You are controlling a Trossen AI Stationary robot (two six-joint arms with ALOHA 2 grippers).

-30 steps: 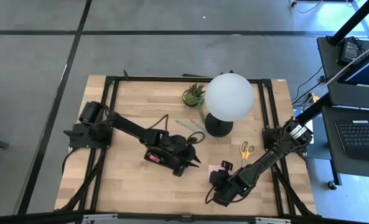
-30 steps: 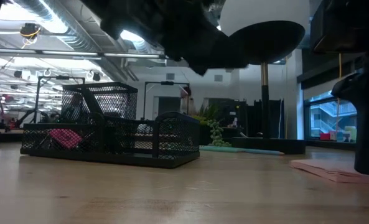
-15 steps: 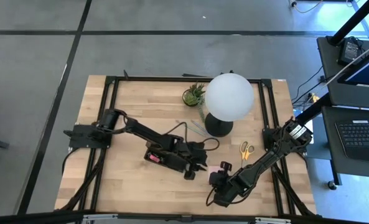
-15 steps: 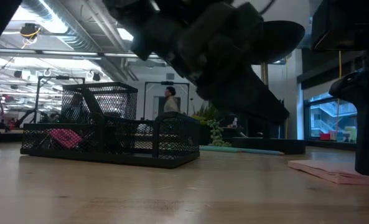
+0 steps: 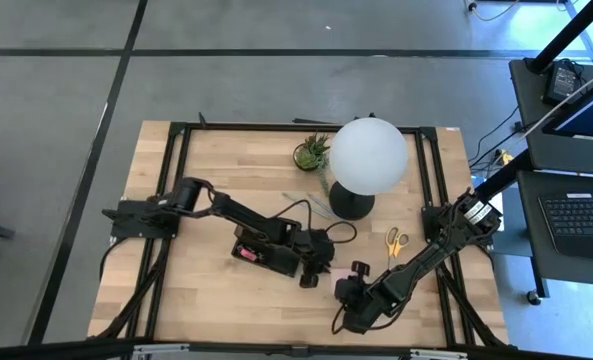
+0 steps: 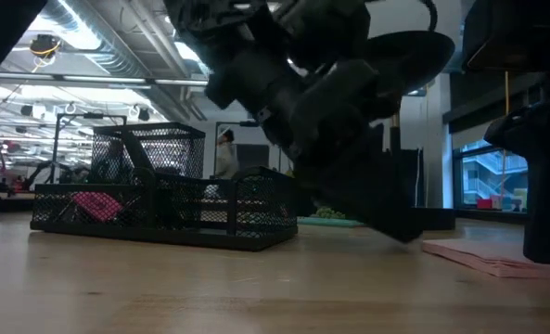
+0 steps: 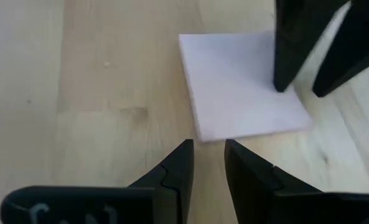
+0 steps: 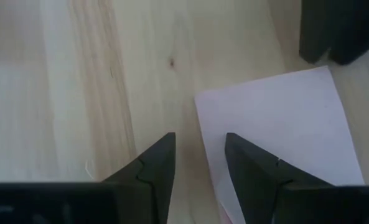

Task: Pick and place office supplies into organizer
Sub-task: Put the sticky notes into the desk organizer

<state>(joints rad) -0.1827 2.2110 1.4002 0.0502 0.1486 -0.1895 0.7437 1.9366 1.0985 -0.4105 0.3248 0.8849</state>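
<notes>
1. Your left gripper [image 5: 326, 268] has swung from above the organizer [image 5: 266, 250] toward the sticky-note pad [image 7: 240, 87]; both grippers now converge on it, so a pickup is probably next.
2. The pad lies flat on the table [image 5: 216, 160], near its front edge, right of the organizer.
3. It is square, without long axis.
4. Left jaws stand slightly apart and empty; the right gripper [image 8: 200, 163] is also parted, holding nothing.
</notes>
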